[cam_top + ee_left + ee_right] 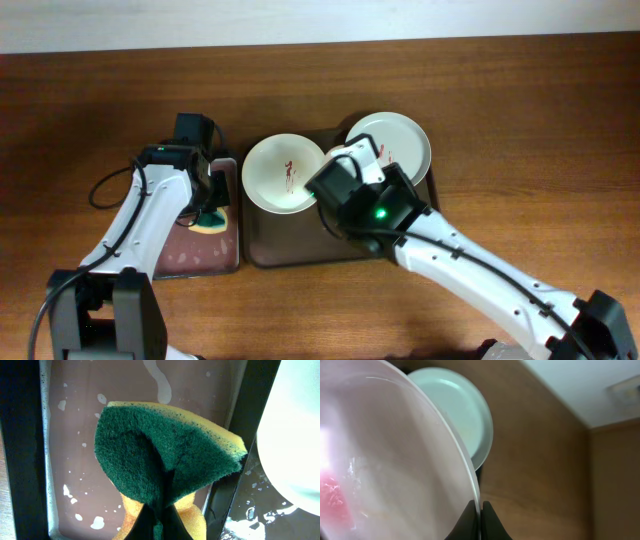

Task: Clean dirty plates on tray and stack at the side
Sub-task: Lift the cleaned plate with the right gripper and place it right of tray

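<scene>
Over the tray, the right gripper had its fingers pinched tight on the rim of the pinkish-white plate. That plate sat about the tray's middle, largely hidden under the arm from overhead, with a red smear showing on its face. Just left of the tray, the left gripper was clamped on a green-and-yellow sponge above the wet sponge tray. The white plate lay at the tray's left end and the mint-green plate at its far right corner, both marked red. By that, the job looked near its start: no plate appeared wiped, none was stacked beside the tray, and all three were left to do. No brand, label or writing could be read anywhere.
</scene>
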